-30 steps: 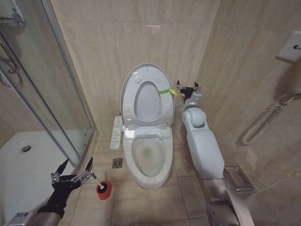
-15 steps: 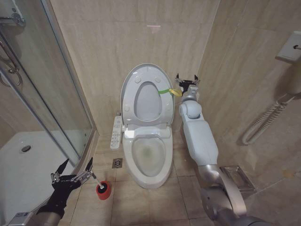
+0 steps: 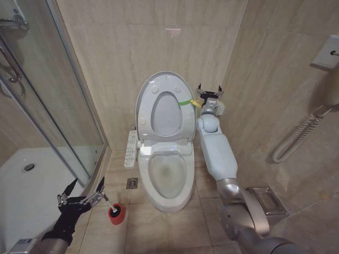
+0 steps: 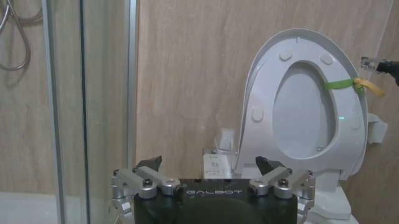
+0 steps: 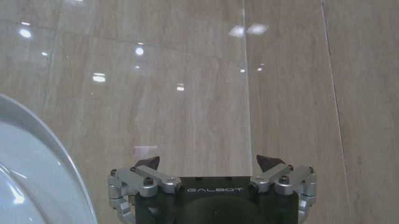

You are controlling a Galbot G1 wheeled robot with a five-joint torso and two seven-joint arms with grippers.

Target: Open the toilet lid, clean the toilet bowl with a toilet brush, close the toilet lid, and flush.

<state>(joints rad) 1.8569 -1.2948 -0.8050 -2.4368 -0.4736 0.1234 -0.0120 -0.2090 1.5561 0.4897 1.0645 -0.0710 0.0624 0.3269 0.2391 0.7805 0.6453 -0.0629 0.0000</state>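
Head view first: toilet lid (image 3: 162,108) is flipped up against the tiled wall, glossy white oval with a yellow-green strap loop (image 3: 191,102) on its edge, and the toilet bowl (image 3: 168,174) sits open below it. Right end effector (image 3: 210,90) is up beside that loop, fingers spread, gripping nothing. Left end effector (image 3: 82,191) hangs low near the toilet brush (image 3: 113,210), which stands in its red holder cup (image 3: 117,214) on the floor. Left wrist view: left end effector (image 4: 210,163) spread wide, raised toilet lid (image 4: 305,100) ahead. Right wrist view: right end effector (image 5: 208,161) spread, facing tile.
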